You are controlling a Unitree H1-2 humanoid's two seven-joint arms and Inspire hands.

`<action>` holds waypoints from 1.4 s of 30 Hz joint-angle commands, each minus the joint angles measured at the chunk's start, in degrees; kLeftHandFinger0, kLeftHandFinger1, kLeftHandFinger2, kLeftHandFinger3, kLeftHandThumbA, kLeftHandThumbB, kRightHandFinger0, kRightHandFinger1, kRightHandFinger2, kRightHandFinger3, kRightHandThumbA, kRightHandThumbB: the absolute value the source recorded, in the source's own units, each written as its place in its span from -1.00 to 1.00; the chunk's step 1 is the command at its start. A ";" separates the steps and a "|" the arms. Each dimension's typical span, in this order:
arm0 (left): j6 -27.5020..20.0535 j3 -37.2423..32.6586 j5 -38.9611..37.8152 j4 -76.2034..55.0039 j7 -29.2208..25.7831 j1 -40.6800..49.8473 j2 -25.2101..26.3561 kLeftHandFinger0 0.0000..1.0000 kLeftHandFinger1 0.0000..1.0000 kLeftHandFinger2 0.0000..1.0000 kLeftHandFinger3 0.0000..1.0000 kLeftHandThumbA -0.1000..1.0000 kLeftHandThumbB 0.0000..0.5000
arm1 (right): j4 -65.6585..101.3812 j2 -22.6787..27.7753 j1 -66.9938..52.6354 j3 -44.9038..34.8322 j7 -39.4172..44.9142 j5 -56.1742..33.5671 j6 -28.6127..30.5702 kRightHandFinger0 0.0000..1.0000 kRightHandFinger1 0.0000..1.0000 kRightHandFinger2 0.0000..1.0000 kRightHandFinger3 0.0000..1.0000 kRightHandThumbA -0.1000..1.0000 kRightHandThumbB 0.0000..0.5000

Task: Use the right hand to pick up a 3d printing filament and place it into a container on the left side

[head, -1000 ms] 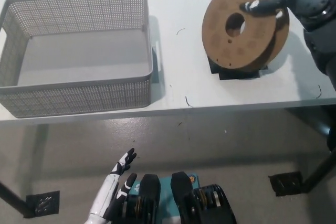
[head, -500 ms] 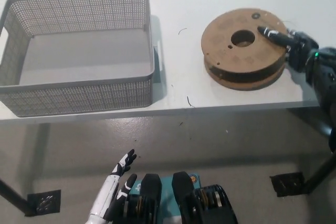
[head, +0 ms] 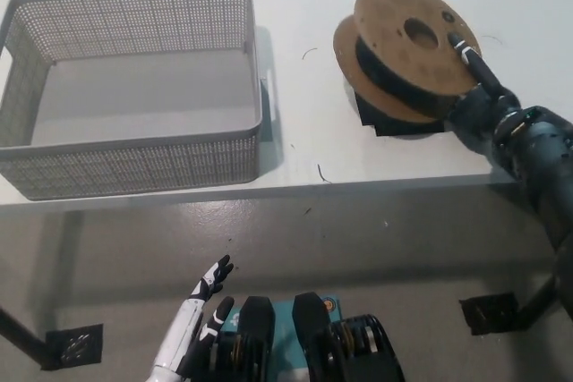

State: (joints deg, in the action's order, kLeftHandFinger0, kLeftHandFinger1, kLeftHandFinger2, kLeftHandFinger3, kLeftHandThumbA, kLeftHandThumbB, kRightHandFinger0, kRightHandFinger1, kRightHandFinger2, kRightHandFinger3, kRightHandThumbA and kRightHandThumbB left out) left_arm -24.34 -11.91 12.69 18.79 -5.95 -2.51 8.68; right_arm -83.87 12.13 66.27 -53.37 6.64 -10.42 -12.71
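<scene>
The black right hand (head: 479, 96) grasps the filament spool (head: 407, 49), tilted up at the right of the worktop (head: 304, 131), with fingers (head: 467, 57) on its face. The grey basket (head: 134, 87) stands left. The white left hand (head: 201, 301) rests low, fingers released.

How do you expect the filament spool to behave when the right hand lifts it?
The spool is round and tilted on edge, so it could roll or flop flat. Its cardboard-like flanges look rigid, probably smooth under the right hand. The black winding suggests noticeable weight.
</scene>
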 commanded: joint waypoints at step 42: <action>-2.59 0.00 0.66 -1.40 0.92 -1.16 0.98 1.00 1.00 1.00 1.00 1.00 -0.20 | 3.68 -14.44 26.69 42.44 -13.58 6.57 11.84 -1.00 -0.68 0.39 1.00 -1.00 -0.45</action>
State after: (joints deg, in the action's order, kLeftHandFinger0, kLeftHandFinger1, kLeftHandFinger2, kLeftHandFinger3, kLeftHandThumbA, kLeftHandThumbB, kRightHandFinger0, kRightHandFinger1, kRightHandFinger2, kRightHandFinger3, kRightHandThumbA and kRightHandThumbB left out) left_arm -24.46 -11.97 12.75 18.76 -5.51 -2.83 8.87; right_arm -81.49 -1.20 87.55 -15.20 -3.56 -7.74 -7.57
